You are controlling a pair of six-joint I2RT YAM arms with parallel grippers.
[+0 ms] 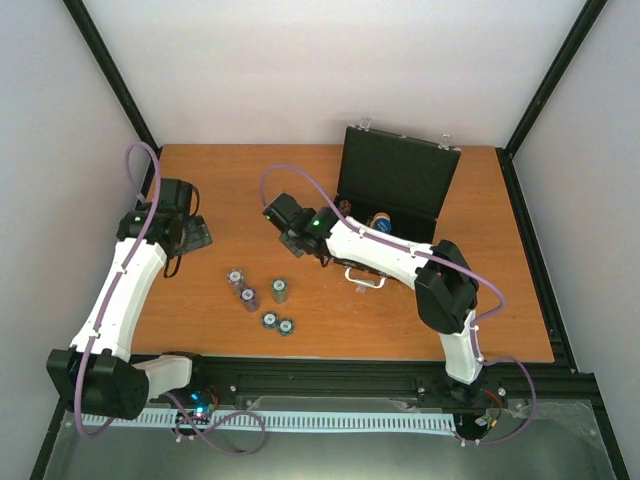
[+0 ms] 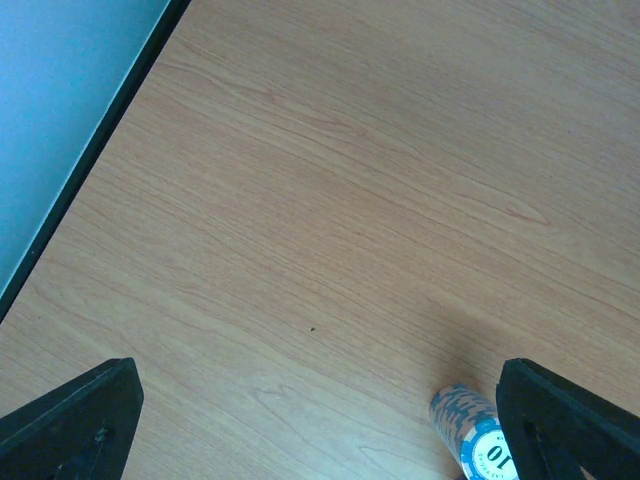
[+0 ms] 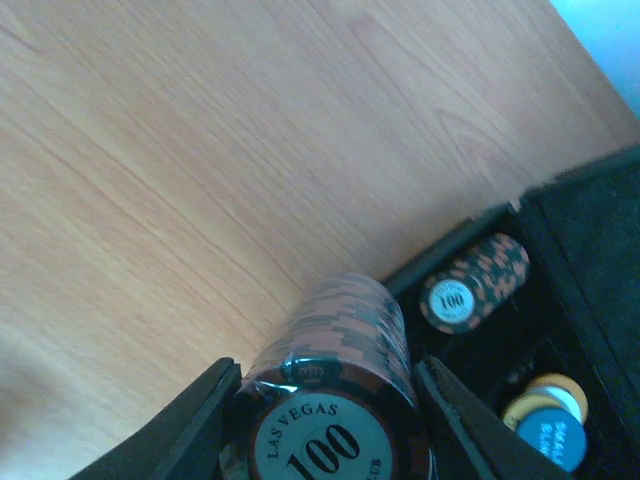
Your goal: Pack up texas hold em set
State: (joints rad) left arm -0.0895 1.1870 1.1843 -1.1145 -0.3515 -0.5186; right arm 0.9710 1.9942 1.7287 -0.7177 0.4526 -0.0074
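The wooden bench [image 1: 450, 320] is carrying the flat black case [image 1: 398, 178], which is sitting far right with its lid standing open toward the arms. Its long axis is running left to right and its silver handle [image 1: 365, 279] is pointing at the near edge. The right arm [image 1: 385, 250] is hovering just left of the tray, its jaws clenching a stack of brown 100 chips [image 3: 335, 395] by the curved sides. That stack's long axis is lying along the fingers, its far end pointing away from the tray. The left arm [image 1: 125, 285] is hanging over bare wood at the far left, jaws spread wide and gripping nothing, with a 10 stack [image 2: 470, 430] standing just beside one finger. Chip loading appears to be the step in hand: another 100 stack [image 3: 475, 285] is lying on its side in a slot near a blue disc [image 3: 548, 440], while five stacks [image 1: 249, 297] are waiting mid-bench. The next move is calling for lining the held stack up with a free slot and lowering it in sideways before letting go
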